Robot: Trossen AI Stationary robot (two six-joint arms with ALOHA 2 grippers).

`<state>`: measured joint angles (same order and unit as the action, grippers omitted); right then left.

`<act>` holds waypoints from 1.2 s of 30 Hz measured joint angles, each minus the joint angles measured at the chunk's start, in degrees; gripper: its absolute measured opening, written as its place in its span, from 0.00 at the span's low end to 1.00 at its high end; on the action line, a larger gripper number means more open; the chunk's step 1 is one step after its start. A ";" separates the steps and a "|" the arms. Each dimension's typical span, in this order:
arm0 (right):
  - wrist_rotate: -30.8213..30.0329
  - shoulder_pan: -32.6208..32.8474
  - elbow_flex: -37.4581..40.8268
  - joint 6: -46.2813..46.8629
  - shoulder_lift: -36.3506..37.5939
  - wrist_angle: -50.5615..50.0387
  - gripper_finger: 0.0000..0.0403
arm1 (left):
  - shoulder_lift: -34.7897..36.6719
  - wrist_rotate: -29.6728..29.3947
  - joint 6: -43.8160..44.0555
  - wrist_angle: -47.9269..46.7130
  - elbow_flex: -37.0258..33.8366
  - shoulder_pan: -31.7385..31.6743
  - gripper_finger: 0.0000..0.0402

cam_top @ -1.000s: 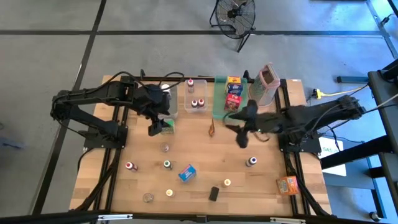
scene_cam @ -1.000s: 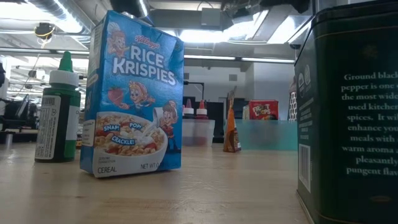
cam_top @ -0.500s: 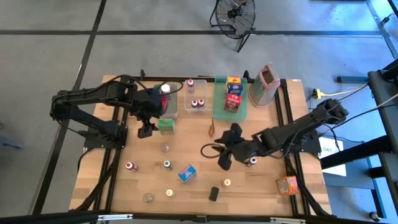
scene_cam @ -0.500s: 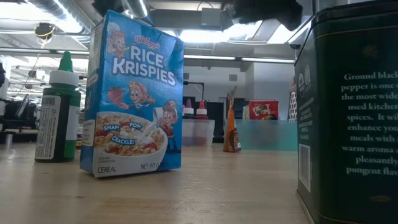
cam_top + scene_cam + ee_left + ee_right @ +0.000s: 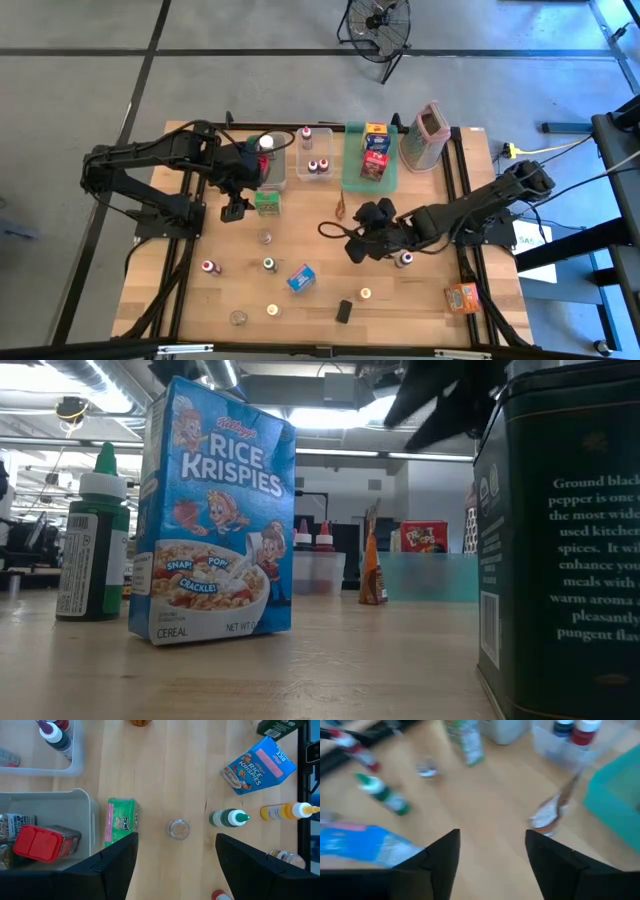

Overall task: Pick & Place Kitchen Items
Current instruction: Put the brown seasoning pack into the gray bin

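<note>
Right fingers [image 5: 440, 862] apart, nothing between them; my right gripper [image 5: 356, 247] hangs over mid-surface, bare wood [image 5: 485, 820] below. Ahead of it: blue cereal box [image 5: 357, 847] standing upright, green-capped bottle [image 5: 382, 795], small orange packet [image 5: 547, 815] near the green tray [image 5: 615, 800].

Left fingers [image 5: 117, 865] also spread wide and empty; my left gripper [image 5: 236, 208] sits beside the clear bin [image 5: 270, 165]. Just past it, a green box [image 5: 121, 820] lies against that bin's wall, and a small round jar [image 5: 178, 828] stands a little farther out. Red-capped jar [image 5: 37, 840] rests inside the bin.

Other items scattered over the near surface [image 5: 320, 300]: dark tin [image 5: 343, 311], orange box [image 5: 462, 296] at the right edge.
</note>
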<state>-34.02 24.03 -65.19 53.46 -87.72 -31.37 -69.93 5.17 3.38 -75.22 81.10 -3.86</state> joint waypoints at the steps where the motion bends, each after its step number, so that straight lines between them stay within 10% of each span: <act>1: -0.98 -0.14 0.02 -0.75 -1.06 -0.08 0.59 | 0.00 0.00 0.43 0.00 0.00 0.01 0.65; 26: -7.35 -9.46 0.02 3.04 -14.84 6.31 0.62 | -0.02 -1.11 2.67 -0.02 0.00 6.75 0.65; 36: -0.40 -13.77 0.02 1.17 -14.84 6.08 0.55 | -0.02 -2.64 5.96 -0.02 0.00 8.71 0.65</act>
<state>-34.42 10.25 -65.17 54.63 -102.56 -25.29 -69.95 2.53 9.34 -75.24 81.10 4.86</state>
